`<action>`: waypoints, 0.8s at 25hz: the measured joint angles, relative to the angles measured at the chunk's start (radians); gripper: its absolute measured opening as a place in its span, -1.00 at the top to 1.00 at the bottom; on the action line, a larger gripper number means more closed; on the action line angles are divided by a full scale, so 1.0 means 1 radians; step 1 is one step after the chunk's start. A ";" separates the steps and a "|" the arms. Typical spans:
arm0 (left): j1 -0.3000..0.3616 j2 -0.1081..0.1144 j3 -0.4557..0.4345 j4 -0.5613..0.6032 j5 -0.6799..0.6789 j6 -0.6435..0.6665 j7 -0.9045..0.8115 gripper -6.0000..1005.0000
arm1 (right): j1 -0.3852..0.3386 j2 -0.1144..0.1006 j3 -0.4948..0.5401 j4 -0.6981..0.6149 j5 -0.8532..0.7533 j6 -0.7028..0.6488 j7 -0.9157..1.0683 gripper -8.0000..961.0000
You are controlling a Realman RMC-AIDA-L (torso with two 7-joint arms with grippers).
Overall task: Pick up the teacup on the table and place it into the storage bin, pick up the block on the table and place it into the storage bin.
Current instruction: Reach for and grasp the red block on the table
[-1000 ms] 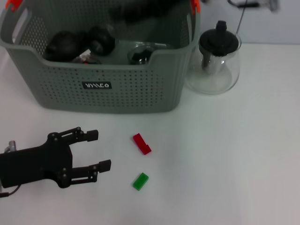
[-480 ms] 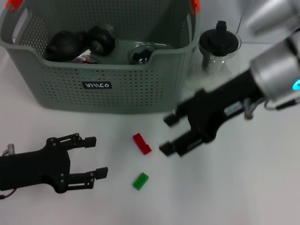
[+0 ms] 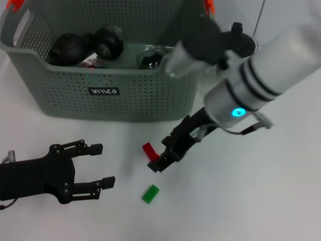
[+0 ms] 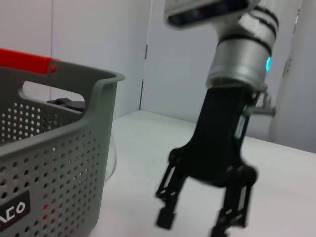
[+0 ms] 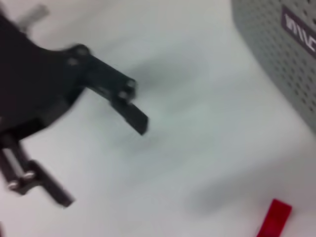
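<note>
your right gripper (image 3: 168, 150) hung spread wide just over the red block (image 3: 148, 149) on the white table (image 3: 251, 191), grasping nothing. the green block (image 3: 150, 194) lay nearby. your left gripper (image 3: 98, 165) rested released at the table's left. the storage bin (image 3: 100, 95) stood behind, dark items inside.

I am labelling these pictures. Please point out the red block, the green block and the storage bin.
red block (image 3: 148, 149), head view, on its visible upper part beside the right arm's jaws.
green block (image 3: 150, 194), head view, on the middle of its top face.
storage bin (image 3: 125, 95), head view, on its perforated front wall.
</note>
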 joint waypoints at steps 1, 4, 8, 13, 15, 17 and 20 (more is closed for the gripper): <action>0.000 0.001 0.000 0.000 0.000 0.000 0.000 -0.65 | 0.023 0.003 -0.054 0.035 0.000 0.078 0.031 -0.67; 0.000 0.001 0.000 0.000 0.000 0.000 0.000 -0.65 | 0.039 0.005 -0.095 0.064 0.001 0.140 0.055 -0.66; 0.000 0.001 0.000 0.000 0.000 0.001 0.000 -0.65 | 0.064 0.008 -0.153 0.125 0.009 0.235 0.077 -0.66; -0.001 0.001 0.000 -0.002 -0.008 0.000 0.000 -0.65 | 0.072 0.014 -0.239 0.168 0.056 0.334 0.079 -0.66; -0.002 0.001 0.000 -0.002 -0.009 0.001 0.000 -0.65 | 0.072 0.014 -0.270 0.185 0.080 0.370 0.075 -0.67; -0.003 0.001 0.000 -0.003 -0.009 0.001 0.000 -0.65 | 0.072 0.014 -0.295 0.200 0.092 0.410 0.074 -0.66; -0.006 0.001 0.000 -0.005 -0.009 -0.003 0.000 -0.65 | 0.072 0.017 -0.323 0.222 0.109 0.454 0.070 -0.66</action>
